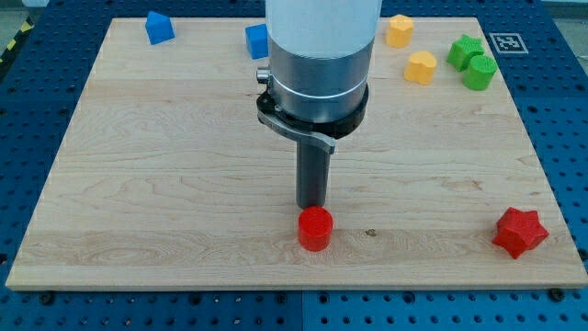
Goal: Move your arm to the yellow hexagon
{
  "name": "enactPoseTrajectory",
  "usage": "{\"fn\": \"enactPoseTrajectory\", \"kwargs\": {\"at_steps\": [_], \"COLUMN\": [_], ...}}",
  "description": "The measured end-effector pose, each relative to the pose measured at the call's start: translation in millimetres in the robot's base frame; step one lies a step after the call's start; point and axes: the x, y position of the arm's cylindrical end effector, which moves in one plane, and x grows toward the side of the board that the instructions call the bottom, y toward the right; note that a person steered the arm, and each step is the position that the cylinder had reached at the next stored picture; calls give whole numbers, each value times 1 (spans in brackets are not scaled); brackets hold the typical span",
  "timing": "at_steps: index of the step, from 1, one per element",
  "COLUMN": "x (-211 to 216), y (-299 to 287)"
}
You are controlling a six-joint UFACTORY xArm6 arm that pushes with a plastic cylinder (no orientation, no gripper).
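Nearest you, at the view's bottom: the red cylinder, with my tip just behind it, touching or nearly so; you can't tell which. No jaws here to be released or clenched, only a bare rod that pushes.

Red star sits at the view's bottom right, well apart from the rod.

Far edge, the view's top right: two yellow blocks. The upper one reads as the yellow hexagon, though the shape is small and uncertain; the lower yellow block lies just beside it. Two green blocks touch each other further right.

Top left: blue block, and another blue block partly hidden by the arm.

Judgement: target well apart from the tip; travel up and rightward, skirting the lower yellow.
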Motion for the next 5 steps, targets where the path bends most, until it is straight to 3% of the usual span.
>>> {"fn": "enactPoseTrajectory", "kwargs": {"at_steps": [1,5], "x": [0,-306], "y": [0,52]}}
